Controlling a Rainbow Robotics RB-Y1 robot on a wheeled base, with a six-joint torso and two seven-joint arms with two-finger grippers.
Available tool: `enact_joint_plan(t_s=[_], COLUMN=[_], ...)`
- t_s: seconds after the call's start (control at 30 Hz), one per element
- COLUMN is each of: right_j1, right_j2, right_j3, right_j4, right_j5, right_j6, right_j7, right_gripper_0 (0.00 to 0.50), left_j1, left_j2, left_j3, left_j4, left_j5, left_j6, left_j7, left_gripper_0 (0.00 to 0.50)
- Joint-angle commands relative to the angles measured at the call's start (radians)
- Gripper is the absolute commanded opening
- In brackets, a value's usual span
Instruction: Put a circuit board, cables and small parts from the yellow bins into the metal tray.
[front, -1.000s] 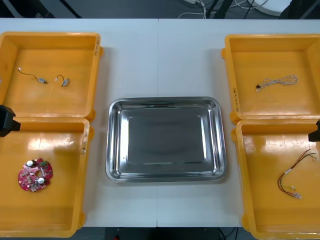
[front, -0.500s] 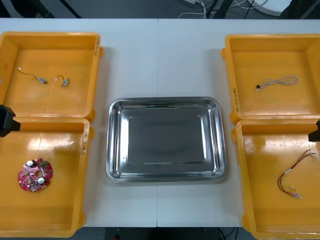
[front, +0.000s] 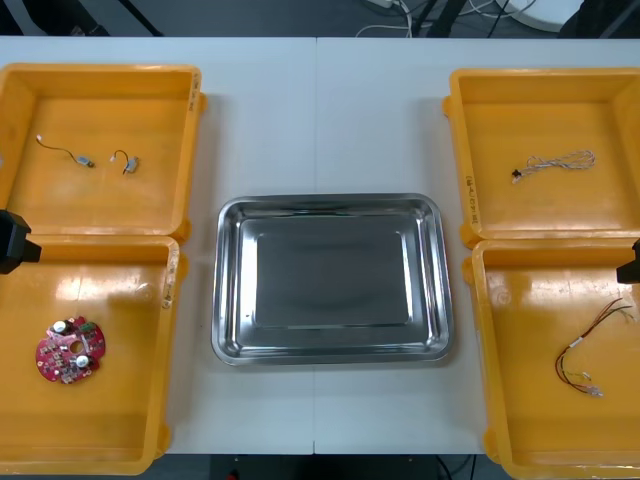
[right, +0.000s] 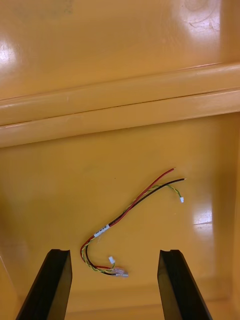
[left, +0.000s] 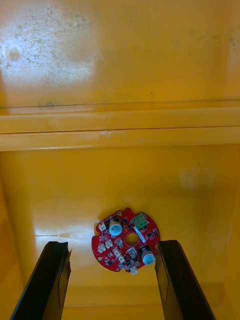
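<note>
1. on a light table (front: 320, 120), found the metal tray (front: 222, 290) at the middle, bare and shiny inside, with yellow bins (front: 110, 215) paired at each side; judged nothing delivered yet.
2. held the left gripper (left: 111, 244) above the near left bin (front: 120, 420), fingers (left: 52, 280) standing wide apart and gripping nothing, with the round red circuit board (left: 127, 240) flat on the bin floor between them; seemed lined up so that a straight descent would straddle the board.
3. held the right gripper (right: 113, 251) likewise above the near right bin (front: 520, 420), fingers (right: 172, 285) apart and empty, with the bunched connector end of the red and yellow cable (right: 135, 210) between them and its loose ends trailing toward the wall next to the far bin.
4. left the small metal parts (front: 131, 163) in the far left bin (front: 110, 100) and the twisted white cable (front: 555, 163) in the far right bin (front: 560, 100), well apart from both grippers.
5. judged both arms poised before a first pick; expected trouble pinching so flat a board off a smooth floor, and a limp cable slipping or snagging on the way up.
</note>
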Motion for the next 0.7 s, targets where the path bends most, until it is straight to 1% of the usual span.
enact_joint_plan(t_s=[0.03, 0.7], right_j1=[0.009, 0.009], right_j2=[-0.012, -0.012], right_j3=[0.006, 0.006], right_j4=[-0.005, -0.005], right_j5=[0.009, 0.009], right_j6=[0.005, 0.005], right_j7=[0.024, 0.024], right_gripper_0=[0.5, 0.5], left_j1=[-0.031, -0.031], left_j2=[0.048, 0.048], left_j3=[0.034, 0.034], left_j4=[-0.03, -0.03], left_j5=[0.008, 0.008], left_j6=[0.008, 0.008], left_j7=[-0.09, -0.09], left_gripper_0=[0.5, 0.5])
